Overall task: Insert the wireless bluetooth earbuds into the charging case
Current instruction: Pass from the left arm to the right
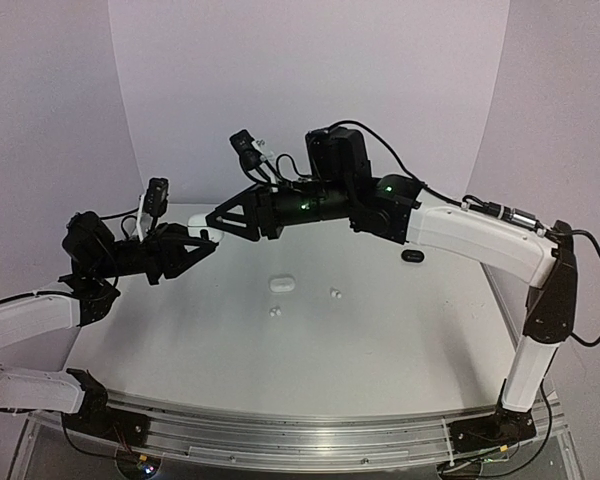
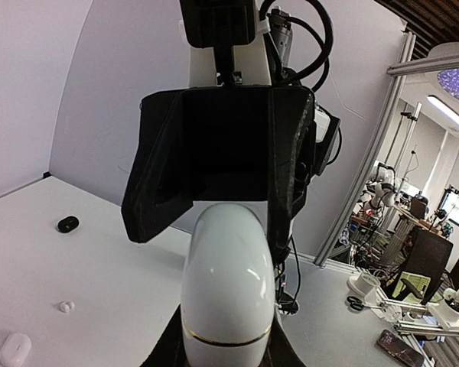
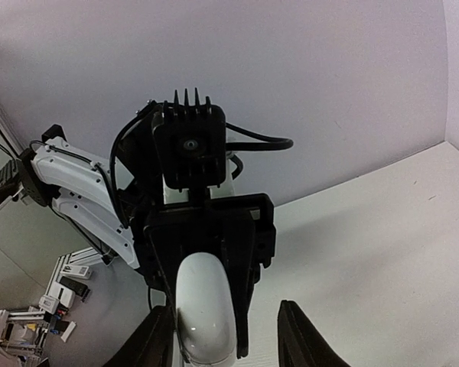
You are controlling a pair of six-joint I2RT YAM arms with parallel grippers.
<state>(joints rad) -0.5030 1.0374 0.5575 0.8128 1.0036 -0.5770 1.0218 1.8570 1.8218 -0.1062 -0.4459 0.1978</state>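
A white charging case (image 2: 228, 275) with a gold seam is closed and held off the table in my left gripper (image 2: 226, 340), which is shut on its lower end. In the top view the case (image 1: 198, 218) sits between the two gripper tips at the back left. My right gripper (image 3: 226, 336) is open. Its fingers (image 2: 159, 191) straddle the far end of the case, and whether they touch it I cannot tell. Two tiny white earbuds (image 1: 335, 294) (image 1: 275, 312) lie on the table. One bud also shows in the left wrist view (image 2: 66, 306).
A second white case (image 1: 280, 282) lies closed mid-table and also shows in the left wrist view (image 2: 15, 349). A black case (image 1: 412, 256) lies farther right under my right arm. White walls stand behind and beside the table (image 1: 380, 340).
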